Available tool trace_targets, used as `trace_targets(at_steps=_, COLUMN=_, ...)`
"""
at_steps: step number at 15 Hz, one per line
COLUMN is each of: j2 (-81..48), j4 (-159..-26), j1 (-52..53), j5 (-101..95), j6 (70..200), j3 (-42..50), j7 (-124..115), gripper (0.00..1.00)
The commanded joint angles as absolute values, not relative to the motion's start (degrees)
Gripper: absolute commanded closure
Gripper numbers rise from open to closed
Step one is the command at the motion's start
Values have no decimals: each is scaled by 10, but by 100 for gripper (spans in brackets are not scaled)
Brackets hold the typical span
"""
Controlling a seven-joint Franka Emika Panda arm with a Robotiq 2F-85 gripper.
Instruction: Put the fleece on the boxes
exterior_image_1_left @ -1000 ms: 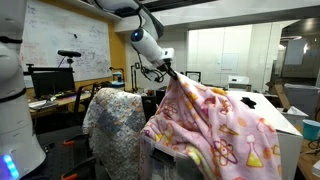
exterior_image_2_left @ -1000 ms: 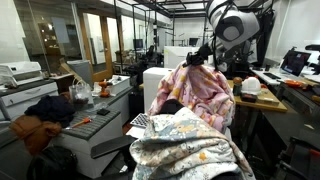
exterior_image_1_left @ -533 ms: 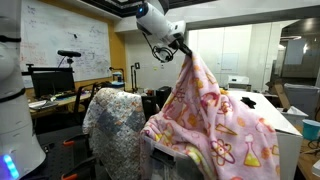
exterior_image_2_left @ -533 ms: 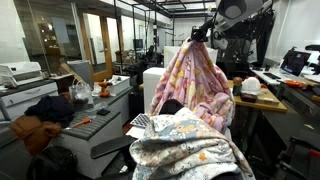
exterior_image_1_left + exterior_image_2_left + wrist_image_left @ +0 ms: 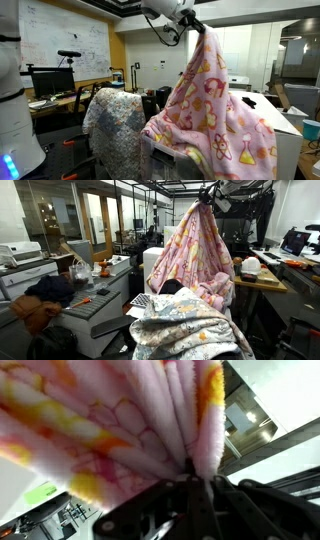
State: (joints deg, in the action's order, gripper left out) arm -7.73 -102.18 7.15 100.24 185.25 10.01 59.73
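My claw [image 5: 199,23] is way up high, clenched hard on a pinch of the fleece [image 5: 215,105]. In the wrist view the pink pile bunches right into my fingers [image 5: 205,500], and nothing is slipping that I can see. The fleece hangs from me like a tent, peak at my fingertips, skirts spread wide over whatever stands beneath.

So where are we? Lifted, yes. Placed, not yet, by my reckoning.

Left to right in an exterior view: the chair under the pale patterned cloth [image 5: 113,120] stands just beside the fleece's left hem, touching or not I can't tell. Next comes the hem itself, with a pale bulk [image 5: 163,160] peeking out below it. That may be the tub among the boxes, but the printed cartons are hidden from me, so I can't say the fleece sits on them. On the right the skirt ends against a white block [image 5: 285,125], on it or in front of it I can't tell.

What's left, I judge: get it squarely over the boxes, lower, let go.

Room to move: overhead there is still some, since the dark ceiling frame [image 5: 170,188] is only behind the claw. In front, in the other exterior view, is the draped chair, to the right a desk [image 5: 262,280] carrying a rounded white object [image 5: 250,267]. Down looks like a free way too.
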Motion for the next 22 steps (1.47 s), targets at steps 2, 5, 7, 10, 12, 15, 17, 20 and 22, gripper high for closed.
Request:
trace_targets(at_steps=2, j2=-81, j4=-955, j1=52, j5=966, j6=1875, j3=112, j7=508, gripper=99)
trace_targets(at_steps=5, j2=-88, j4=-921, j1=42, j5=947, j6=1885, j3=122, j7=463, gripper=99)
trace_targets(at_steps=7, j2=-93, j4=-893, j1=38, j5=942, j6=1897, j3=128, j7=442, gripper=99)
trace_targets(at_steps=10, j2=-102, j4=-853, j1=36, j5=936, j6=1925, j3=134, j7=427, gripper=99)
trace_targets(at_steps=12, j2=-109, j4=-828, j1=36, j5=936, j6=1943, j3=136, j7=424, gripper=99)
trace_targets(at_steps=15, j2=-123, j4=-807, j1=10, j5=837, j6=1974, j3=109, j7=336, gripper=99)
trace_targets(at_steps=17, j2=-143, j4=-774, j1=22, j5=842, j6=1991, j3=128, j7=355, gripper=99)
trace_targets(at_steps=20, j2=-177, j4=-734, j1=46, j5=805, j6=1983, j3=188, j7=327, gripper=99)
trace_targets(at_steps=22, j2=-199, j4=-708, j1=62, j5=797, j6=1982, j3=226, j7=323, gripper=99)
